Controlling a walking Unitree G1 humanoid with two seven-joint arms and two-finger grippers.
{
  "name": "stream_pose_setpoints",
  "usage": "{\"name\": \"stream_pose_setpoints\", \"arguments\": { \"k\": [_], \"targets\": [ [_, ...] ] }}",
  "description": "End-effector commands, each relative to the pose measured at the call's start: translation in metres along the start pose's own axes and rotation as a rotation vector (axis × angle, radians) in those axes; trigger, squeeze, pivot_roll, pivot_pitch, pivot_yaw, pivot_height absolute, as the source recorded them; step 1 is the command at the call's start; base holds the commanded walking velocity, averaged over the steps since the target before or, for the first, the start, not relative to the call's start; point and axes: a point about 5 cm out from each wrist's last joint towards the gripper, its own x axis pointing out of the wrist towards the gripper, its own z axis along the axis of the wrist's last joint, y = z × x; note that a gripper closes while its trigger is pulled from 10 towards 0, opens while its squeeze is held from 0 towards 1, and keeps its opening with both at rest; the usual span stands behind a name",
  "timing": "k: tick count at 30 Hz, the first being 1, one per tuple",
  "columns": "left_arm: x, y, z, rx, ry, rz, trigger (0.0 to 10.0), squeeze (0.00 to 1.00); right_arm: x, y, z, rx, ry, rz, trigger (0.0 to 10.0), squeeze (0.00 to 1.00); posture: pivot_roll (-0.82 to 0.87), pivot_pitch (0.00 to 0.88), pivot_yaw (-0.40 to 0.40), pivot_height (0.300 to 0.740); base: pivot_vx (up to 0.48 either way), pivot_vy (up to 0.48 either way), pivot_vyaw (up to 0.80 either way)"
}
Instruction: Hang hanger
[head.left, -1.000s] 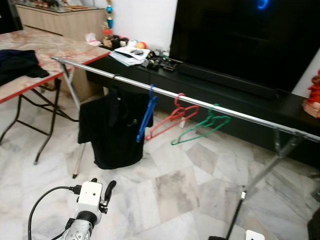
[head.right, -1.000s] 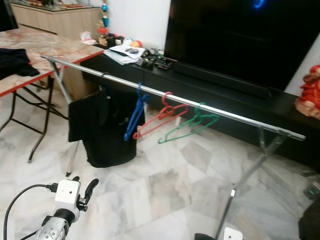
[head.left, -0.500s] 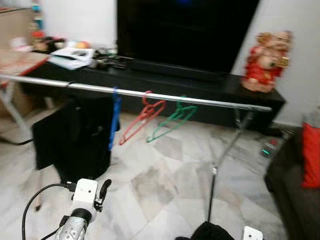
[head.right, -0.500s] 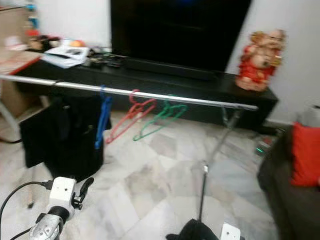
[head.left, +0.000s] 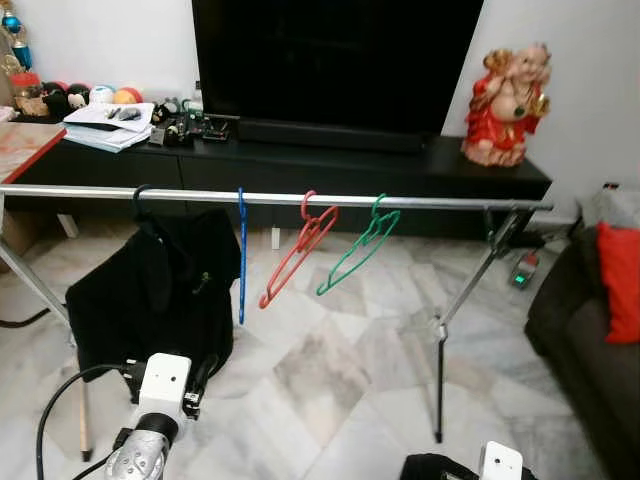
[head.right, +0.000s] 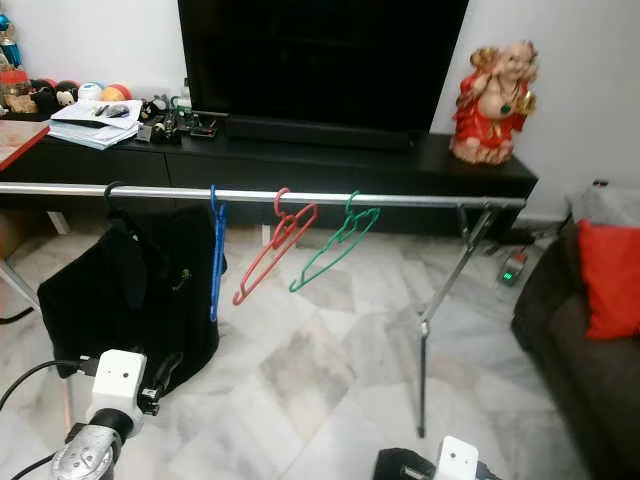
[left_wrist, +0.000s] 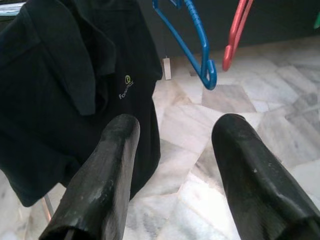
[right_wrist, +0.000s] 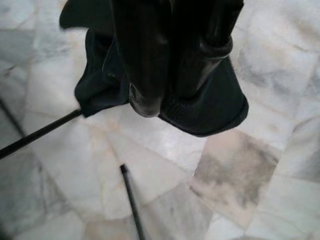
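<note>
Three hangers (head.left: 300, 250) now hang mid-frame on the rail (head.left: 420, 202) after the camera swings square-on; left gripper (left_wrist: 172, 150) jaws wide and empty, right gripper (right_wrist: 172, 75) clamps dark cloth (right_wrist: 210, 107), ready for hanging.

Shiny bare metal on the rail (head.left: 300, 198); smooth glossy plastic in the blue hanger (head.left: 241, 255), red hanger (head.left: 296, 250) and green hanger (head.left: 357, 246) under it. Matt black cloth in the shirt (head.left: 150, 290) on that rail. Polished marble on the floor (head.left: 330, 370) beneath.
</note>
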Motion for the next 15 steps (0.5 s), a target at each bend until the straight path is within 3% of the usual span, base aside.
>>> {"name": "stream_pose_setpoints", "arguments": {
  "k": [1,8,15],
  "targets": [
    [-0.001,-0.003,0.001,-0.008,0.001,-0.016,10.0,0.0,0.0,-0.002,0.0,-0.004,-0.009,-0.006,10.0,0.0,0.17,0.0,-0.056,0.74,0.0,0.465,0.0],
    [0.0,-0.002,0.003,-0.007,-0.001,-0.018,10.0,0.0,-0.001,0.0,-0.002,-0.012,-0.007,0.003,10.0,0.0,0.17,0.0,-0.05,0.74,0.0,0.439,0.0],
    [0.001,-0.012,0.01,-0.044,-0.033,-0.099,10.0,0.0,-0.001,-0.002,-0.003,-0.017,-0.002,-0.004,10.0,0.0,0.18,0.0,-0.053,0.74,0.0,0.0,0.0]
  ]
}}
